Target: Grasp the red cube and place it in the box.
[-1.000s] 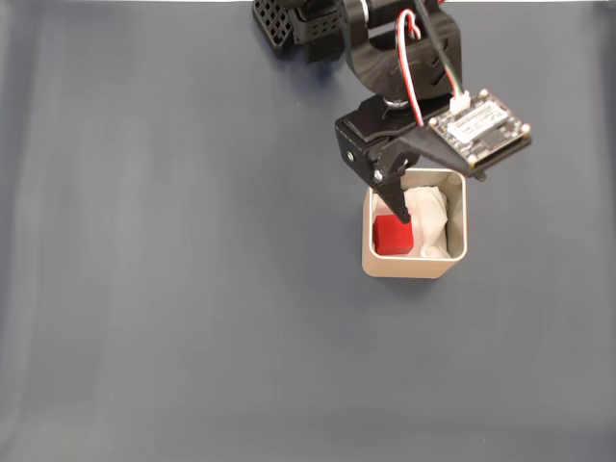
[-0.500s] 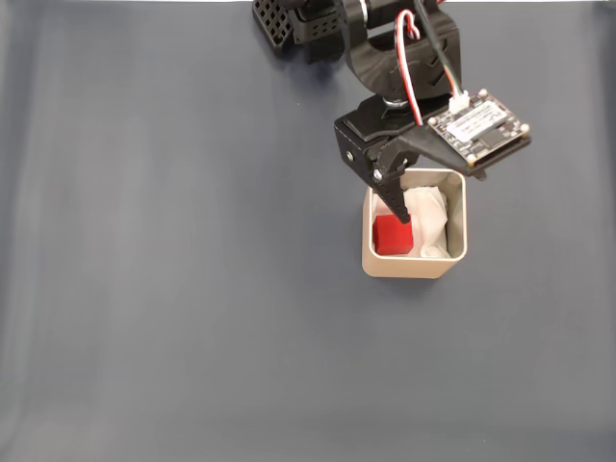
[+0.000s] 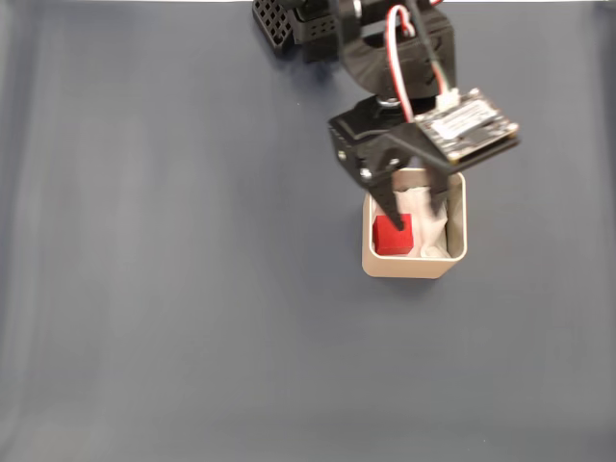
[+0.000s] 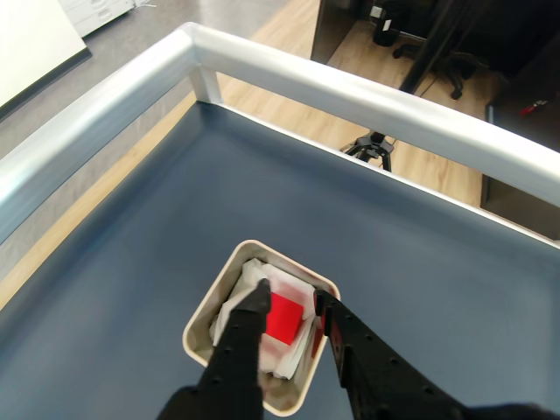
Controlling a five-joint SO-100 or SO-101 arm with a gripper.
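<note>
Two black plastic fingers of the gripper (image 4: 289, 302) hang parted above the small matte red cube (image 4: 283, 317), gripping nothing; it lies on white padding inside the thin-walled beige square box (image 3: 412, 264). Beyond, bare dark-blue tabletop (image 3: 173, 289) meets a smooth metal rail (image 4: 350, 87).

The red cube (image 3: 393, 235) is bright red all over, plain with no marks. The box (image 3: 415, 264) is beige — a pale sandy colour — and the padding (image 3: 430, 219) inside it is white. The gripper (image 3: 415, 207) is black, and so is the arm above it. The wires (image 3: 397, 60) on the arm are red and white. The little board (image 3: 468, 122) on the arm is white with dark bits. The table (image 3: 173, 269) is dark blue-grey — plain, with soft lighter streaks. In the wrist view the rail (image 4: 350, 92) is shiny silver and the floor (image 4: 293, 39) is light brown wood.
</note>
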